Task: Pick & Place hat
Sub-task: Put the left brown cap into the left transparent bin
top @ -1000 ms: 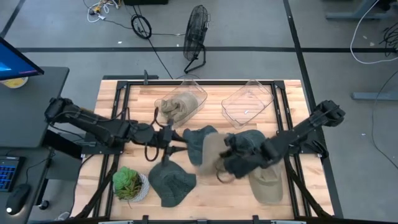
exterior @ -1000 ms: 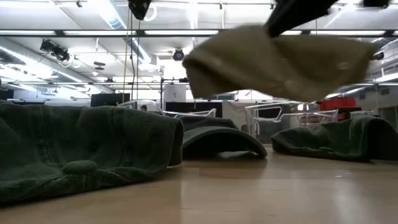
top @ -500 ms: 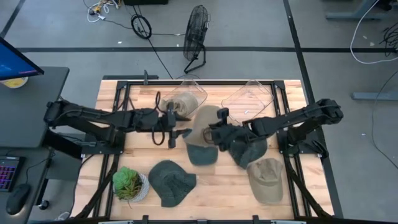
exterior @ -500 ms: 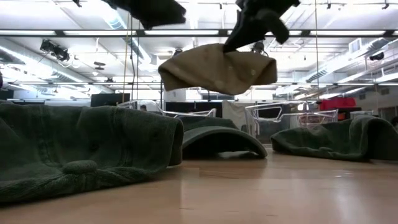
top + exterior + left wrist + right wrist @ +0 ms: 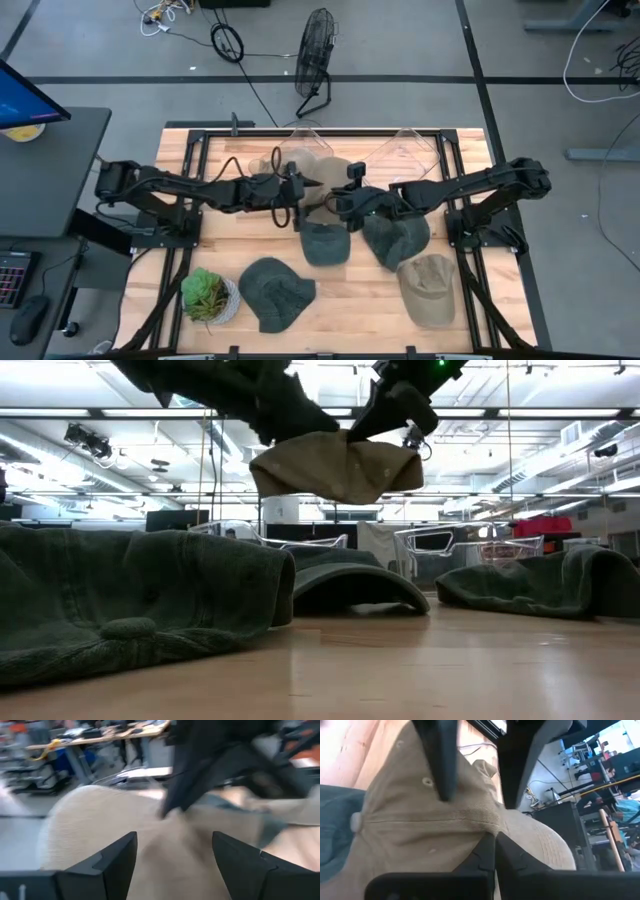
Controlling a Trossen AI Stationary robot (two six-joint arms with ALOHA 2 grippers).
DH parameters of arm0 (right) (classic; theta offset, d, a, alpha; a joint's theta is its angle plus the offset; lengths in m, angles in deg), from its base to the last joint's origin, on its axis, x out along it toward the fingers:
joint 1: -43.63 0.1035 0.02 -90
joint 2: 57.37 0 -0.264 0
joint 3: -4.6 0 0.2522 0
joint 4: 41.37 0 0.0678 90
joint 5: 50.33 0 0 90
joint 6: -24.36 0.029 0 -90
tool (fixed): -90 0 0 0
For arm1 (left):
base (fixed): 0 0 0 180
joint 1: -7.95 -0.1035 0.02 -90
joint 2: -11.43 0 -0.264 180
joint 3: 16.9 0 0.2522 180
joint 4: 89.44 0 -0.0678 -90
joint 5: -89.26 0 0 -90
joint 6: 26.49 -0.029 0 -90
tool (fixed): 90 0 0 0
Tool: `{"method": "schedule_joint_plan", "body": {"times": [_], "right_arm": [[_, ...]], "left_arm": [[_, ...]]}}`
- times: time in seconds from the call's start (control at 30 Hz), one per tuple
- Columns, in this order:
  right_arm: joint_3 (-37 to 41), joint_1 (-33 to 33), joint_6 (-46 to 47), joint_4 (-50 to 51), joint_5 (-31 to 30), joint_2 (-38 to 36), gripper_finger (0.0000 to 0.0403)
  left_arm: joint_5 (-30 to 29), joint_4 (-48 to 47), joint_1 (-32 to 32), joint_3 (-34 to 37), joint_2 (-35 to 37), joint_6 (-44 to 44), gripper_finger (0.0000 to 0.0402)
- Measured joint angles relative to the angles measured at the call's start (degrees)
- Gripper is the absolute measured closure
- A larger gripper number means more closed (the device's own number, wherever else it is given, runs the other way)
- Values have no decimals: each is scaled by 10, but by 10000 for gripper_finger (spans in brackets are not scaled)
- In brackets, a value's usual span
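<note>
My right gripper (image 5: 341, 200) (image 5: 495, 839) is shut on a tan hat (image 5: 318, 180) (image 5: 335, 465), which it holds in the air over the far middle of the table. The hat is beside the left clear bin (image 5: 300, 150). My left gripper (image 5: 297, 190) (image 5: 174, 839) is open. It has come up to the same hat from the left, and the tan cloth (image 5: 100, 815) fills the gap ahead of its fingers. A dark green hat (image 5: 323, 243) lies brim-down on the table below them. My right gripper pinches a raised fold of the tan hat beside its stitched seam (image 5: 480, 822) between its two fingers. It comes from the table's right, slanting down. The hat hangs below the fingers (image 5: 395, 405), lifted clear of the table. My left gripper: I cannot tell whether its open fingers touch the hat.
Two more dark green hats (image 5: 275, 292) (image 5: 395, 235) and a second tan hat (image 5: 428, 288) lie on the near half of the table. A potted plant (image 5: 208, 295) stands at the near left. A second clear bin (image 5: 400, 160) sits at the far right.
My right gripper has carried the tan hat up and toward the far-left, from above the near-right hats to beside the left bin. The hat stays lifted clear. My left gripper has moved right and toward the far edge, up to the hat.
</note>
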Motion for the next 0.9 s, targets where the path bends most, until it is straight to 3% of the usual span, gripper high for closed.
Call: {"method": "schedule_joint_plan", "body": {"times": [0.13, 0.23, 0.37, 0.53, 0.7, 0.8, 0.9], "right_arm": [[0, 7, 3, -8, 0, 0, 401], [0, 12, 13, -10, 0, 0, 401], [0, 12, 40, 4, 0, 0, 397], [-1, 11, 82, 11, 0, 0, 361], [-1, 14, 124, 51, -1, 0, 312], [-1, 21, 156, 88, 0, 0, 285], [-1, 28, 184, 116, 0, 0, 264]], "left_arm": [[-22, -5, -12, 0, -12, 0, 151], [-22, -19, -16, 0, -12, 1, 182], [-22, -25, -15, 0, -12, 0, 262], [-26, -32, -16, 0, -12, 0, 383], [-101, -39, -16, 0, 0, -19, 395], [-145, -47, -22, 0, 25, -91, 396], [-150, -82, -38, 0, 62, -160, 396]]}}
